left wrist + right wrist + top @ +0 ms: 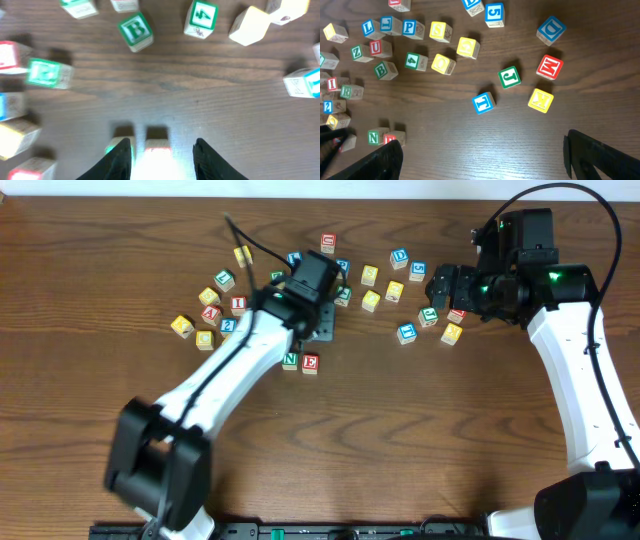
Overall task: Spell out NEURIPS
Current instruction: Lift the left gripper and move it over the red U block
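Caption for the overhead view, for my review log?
Left gripper open beside the adjacent N block and E block; right gripper open near scattered letter blocks.

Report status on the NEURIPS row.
Left gripper open over E. Right gripper open, empty. N and E side by side; U loose among the other blocks.

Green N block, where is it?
In the overhead view the green N block sits left of centre, right by the left arm, with the red E block close on its right.
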### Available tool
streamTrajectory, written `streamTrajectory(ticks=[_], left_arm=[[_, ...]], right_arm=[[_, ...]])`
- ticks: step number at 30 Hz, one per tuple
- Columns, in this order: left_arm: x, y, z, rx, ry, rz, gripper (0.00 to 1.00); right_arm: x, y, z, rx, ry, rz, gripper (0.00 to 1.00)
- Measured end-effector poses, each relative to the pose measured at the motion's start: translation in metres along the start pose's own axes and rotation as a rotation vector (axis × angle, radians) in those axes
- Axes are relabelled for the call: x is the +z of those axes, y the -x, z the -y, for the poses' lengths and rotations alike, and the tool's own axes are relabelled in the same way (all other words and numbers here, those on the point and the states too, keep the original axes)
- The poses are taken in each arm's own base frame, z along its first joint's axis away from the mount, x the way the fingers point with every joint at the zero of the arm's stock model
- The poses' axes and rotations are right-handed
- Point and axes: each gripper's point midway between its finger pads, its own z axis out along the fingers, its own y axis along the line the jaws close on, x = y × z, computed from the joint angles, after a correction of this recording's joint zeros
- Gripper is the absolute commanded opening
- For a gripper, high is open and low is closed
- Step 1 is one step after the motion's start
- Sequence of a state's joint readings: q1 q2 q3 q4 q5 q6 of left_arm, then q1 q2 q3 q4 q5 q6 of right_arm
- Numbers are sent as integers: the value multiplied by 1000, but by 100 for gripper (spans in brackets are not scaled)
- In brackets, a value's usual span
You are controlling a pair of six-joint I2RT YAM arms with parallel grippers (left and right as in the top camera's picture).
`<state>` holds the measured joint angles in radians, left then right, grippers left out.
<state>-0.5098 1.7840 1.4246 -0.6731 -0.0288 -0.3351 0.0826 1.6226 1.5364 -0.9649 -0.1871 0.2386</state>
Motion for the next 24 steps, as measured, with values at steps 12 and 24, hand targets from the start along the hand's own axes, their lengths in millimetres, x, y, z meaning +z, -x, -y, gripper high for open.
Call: streamTrajectory(ticks=[12, 24], left_arm=[[-100, 19, -91, -180, 65, 120, 40], [-102, 13, -118, -239, 108, 92, 40]], right_arm=[[0, 0, 0, 0, 0, 0, 99], [0, 0, 0, 0, 0, 0, 99]])
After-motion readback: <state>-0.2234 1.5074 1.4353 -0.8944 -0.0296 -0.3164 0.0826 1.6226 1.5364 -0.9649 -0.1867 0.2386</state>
